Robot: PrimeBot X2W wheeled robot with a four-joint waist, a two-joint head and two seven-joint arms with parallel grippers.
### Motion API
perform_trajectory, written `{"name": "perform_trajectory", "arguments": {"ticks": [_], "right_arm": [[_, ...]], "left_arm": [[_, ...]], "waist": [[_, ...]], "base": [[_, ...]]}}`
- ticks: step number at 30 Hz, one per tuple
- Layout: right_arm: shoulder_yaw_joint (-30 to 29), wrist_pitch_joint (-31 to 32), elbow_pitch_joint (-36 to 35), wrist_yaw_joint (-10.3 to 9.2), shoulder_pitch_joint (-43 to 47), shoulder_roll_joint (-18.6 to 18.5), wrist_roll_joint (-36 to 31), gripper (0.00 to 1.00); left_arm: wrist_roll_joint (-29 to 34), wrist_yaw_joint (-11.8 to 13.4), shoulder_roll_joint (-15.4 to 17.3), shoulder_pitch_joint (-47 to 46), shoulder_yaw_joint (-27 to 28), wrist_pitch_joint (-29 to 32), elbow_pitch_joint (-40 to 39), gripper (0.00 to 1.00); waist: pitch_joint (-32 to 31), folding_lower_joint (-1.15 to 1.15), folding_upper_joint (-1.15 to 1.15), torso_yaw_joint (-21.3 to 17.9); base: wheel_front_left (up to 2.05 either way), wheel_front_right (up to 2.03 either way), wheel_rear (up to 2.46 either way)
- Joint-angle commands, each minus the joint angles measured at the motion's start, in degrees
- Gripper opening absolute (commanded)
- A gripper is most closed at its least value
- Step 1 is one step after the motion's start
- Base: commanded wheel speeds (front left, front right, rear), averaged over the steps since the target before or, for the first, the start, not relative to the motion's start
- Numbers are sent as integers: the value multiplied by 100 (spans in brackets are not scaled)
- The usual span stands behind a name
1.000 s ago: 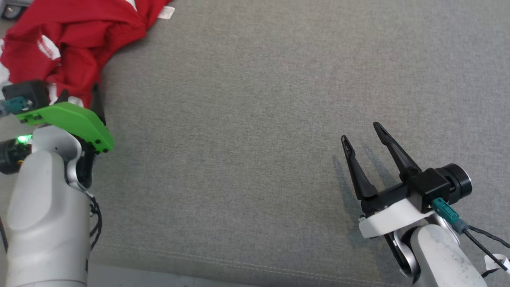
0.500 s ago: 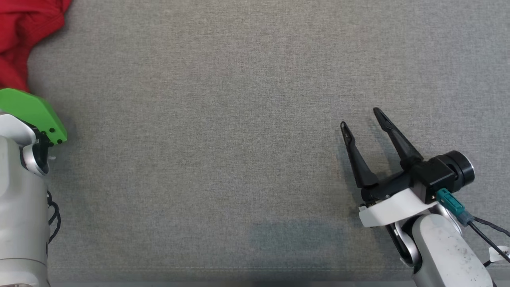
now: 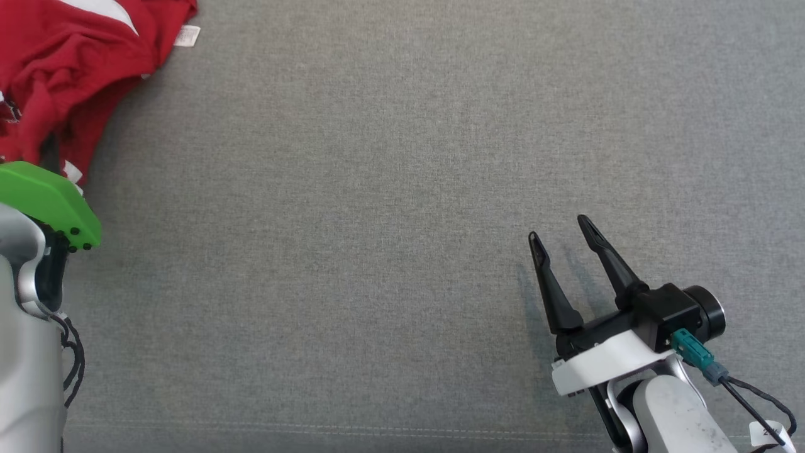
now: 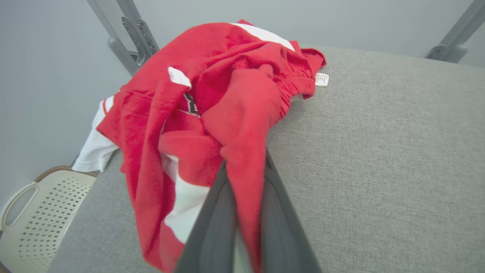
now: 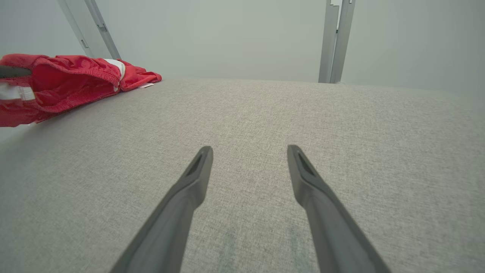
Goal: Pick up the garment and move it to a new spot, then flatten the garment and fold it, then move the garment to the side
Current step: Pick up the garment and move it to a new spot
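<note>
Left gripper (image 4: 245,170) has just snapped shut. A second ago its fingers stood wide open at the edge of the pile, and now they're pinched tight on a fold of the red garment (image 4: 212,98), with cloth draped over both tips. The garment sits bunched up at the far left corner of the grey table (image 3: 402,189), and one white-trimmed bit hangs off the edge above a pale perforated basket (image 4: 34,212).

Right gripper (image 3: 560,228) has only shifted and turned a little. It's spread wide with nothing in it, low over the table at the lower right and well apart from the cloth.

The head camera has swung around a bit, so ignore the pile seeming to jump.

My read: the grab is done and the lift and carry come next. It's only a single-fold pinch though, so the garment could slip or drag.
</note>
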Motion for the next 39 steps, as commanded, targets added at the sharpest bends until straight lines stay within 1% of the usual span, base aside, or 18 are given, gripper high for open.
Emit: {"name": "perform_trajectory", "arguments": {"ticks": [1,6,10,13,17,21,22,23,24,29,30,31,35,36,39], "right_arm": [[-24,-18,17,-6,100,8,2,100],[-124,-18,56,-6,273,112,28,100],[-200,-18,63,-6,339,154,48,100],[-204,-18,68,-6,344,168,65,100],[-236,-18,72,-6,349,180,141,100],[-249,-18,64,-6,305,181,244,100],[-239,-18,61,-6,288,182,271,100],[-244,-18,62,-6,257,184,290,100],[-213,-18,69,-6,227,184,318,100],[-198,-18,69,-6,142,182,439,100],[-198,-18,69,-6,142,182,439,100],[-194,-18,81,-6,138,185,472,100],[-173,-18,111,-6,144,184,589,100],[-174,-18,120,-6,151,183,610,100],[-146,-18,137,-6,148,186,645,100]], "left_arm": [[-80,-26,36,174,26,55,-233,0],[-331,-19,-60,891,-45,817,-2355,0],[-531,71,-313,1279,-280,1414,-3802,0],[-668,98,-558,1437,-599,1724,-4490,0],[-633,115,-921,1521,-1156,1867,-4888,0],[-699,109,-1262,1495,-1731,1882,-4907,0],[-724,127,-1328,1461,-1864,1870,-4853,0],[-826,159,-1436,1341,-2151,1823,-4668,0],[-877,174,-1473,1265,-2262,1789,-4550,0],[-1047,259,-1535,717,-2878,1566,-3687,0],[-1047,259,-1535,717,-2878,1566,-3687,0],[-1021,279,-1537,588,-2973,1497,-3478,0],[-1398,471,-1541,150,-3332,1048,-2693,0],[-1572,541,-1539,65,-3417,918,-2512,0],[-1725,744,-1525,-88,-3658,583,-1696,0]], "waist": [[-496,0,0,125],[-851,0,0,15],[-989,0,0,-174],[-1041,0,0,-389],[-1101,0,0,-743],[-1104,0,0,-1190],[-1090,0,0,-1310],[-1047,0,0,-1535],[-1011,0,0,-1662],[-855,0,0,-2245],[-855,0,0,-2245],[-827,0,0,-2352],[-714,0,0,-2719],[-687,0,0,-2785],[-630,0,0,-2919]], "base": [[0,0,0],[0,0,0],[0,0,0],[0,0,0],[0,0,0],[0,0,0],[0,0,0],[0,0,0],[0,0,0],[0,0,0],[0,0,0],[0,0,0],[0,0,0],[0,0,0],[0,0,0]]}}
